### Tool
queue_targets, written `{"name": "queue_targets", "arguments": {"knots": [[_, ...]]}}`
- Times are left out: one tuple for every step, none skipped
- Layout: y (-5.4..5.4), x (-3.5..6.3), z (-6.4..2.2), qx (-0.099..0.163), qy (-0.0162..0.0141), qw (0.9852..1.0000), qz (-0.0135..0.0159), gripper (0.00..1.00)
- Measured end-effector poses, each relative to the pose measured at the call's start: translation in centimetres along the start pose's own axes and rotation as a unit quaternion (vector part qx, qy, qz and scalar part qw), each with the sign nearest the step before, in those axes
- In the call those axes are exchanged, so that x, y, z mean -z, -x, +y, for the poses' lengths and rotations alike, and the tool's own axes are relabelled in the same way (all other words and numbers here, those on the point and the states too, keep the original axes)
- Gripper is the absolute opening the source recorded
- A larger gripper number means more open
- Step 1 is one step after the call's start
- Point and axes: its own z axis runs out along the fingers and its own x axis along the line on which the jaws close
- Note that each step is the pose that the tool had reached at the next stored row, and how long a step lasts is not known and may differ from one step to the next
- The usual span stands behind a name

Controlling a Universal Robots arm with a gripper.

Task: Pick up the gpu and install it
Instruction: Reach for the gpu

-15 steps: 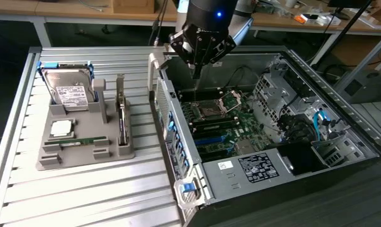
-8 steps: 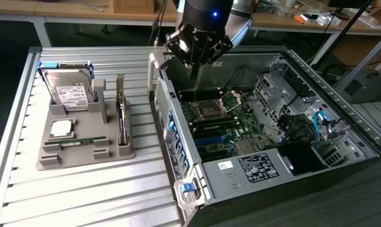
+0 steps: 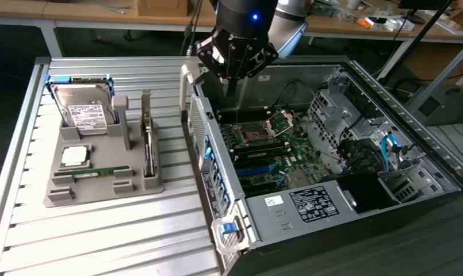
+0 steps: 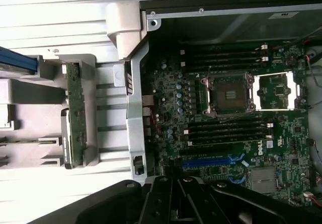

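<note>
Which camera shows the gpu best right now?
The wrist view: the gpu is seen edge-on along its whole length, standing in the gray holder. The exterior view shows the gpu as a thin upright sliver beside the computer case.

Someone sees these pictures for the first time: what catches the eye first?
The open computer case on the exterior view's right, its green motherboard bare. Above it hangs the black gripper, shut and empty. On the exterior view's left, a grey holder keeps the gpu upright near a hard drive.
</note>
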Motion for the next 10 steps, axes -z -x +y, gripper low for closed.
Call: {"name": "queue_targets", "arguments": {"knots": [[-0.07,0.00,-0.01,0.000,0.0001,1.0000,0.0000,0.11],[-0.14,0.00,-0.01,0.000,0.0000,1.0000,0.0000,0.11],[-0.20,0.01,-0.01,0.000,0.0000,1.0000,0.0000,0.11],[-0.26,0.01,-0.02,0.000,0.0000,1.0000,0.0000,0.11],[-0.30,0.01,-0.02,0.000,0.0000,1.0000,0.0000,0.11],[-0.37,0.01,-0.03,0.000,0.0000,1.0000,0.0000,0.11],[-0.41,0.01,-0.03,0.000,0.0000,1.0000,0.0000,0.11],[-0.48,0.02,-0.04,0.000,0.0000,1.0000,0.0000,0.11],[-0.52,0.02,-0.04,0.000,0.0000,1.0000,0.0000,0.11],[-0.55,0.01,-0.04,0.000,0.0000,1.0000,0.0000,0.11]]}}
